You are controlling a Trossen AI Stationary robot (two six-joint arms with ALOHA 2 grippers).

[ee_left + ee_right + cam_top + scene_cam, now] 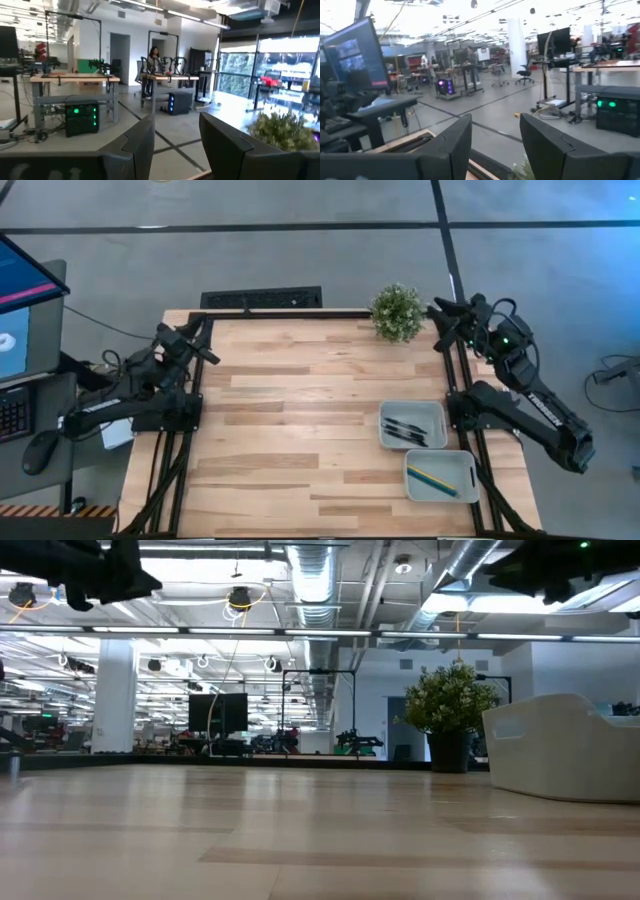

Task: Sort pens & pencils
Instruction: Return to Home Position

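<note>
Several black pens [405,431] lie in the upper grey tray [437,412] near the table's right edge. The yellow and blue pencils [433,480] lie together in the lower grey tray [465,464]. My left gripper [207,342] hovers open at the table's far left corner, touching nothing; its fingers [142,145] frame only the room. My right gripper [443,322] is raised open at the far right corner beside the plant, also empty, as its own fingers [457,142] show.
A small potted plant [398,311] stands at the far edge, close to my right gripper. The low view shows the upper tray's white wall [560,745] at the right. The wooden tabletop [290,420] stretches left of the trays. A person [152,57] stands far off in the room.
</note>
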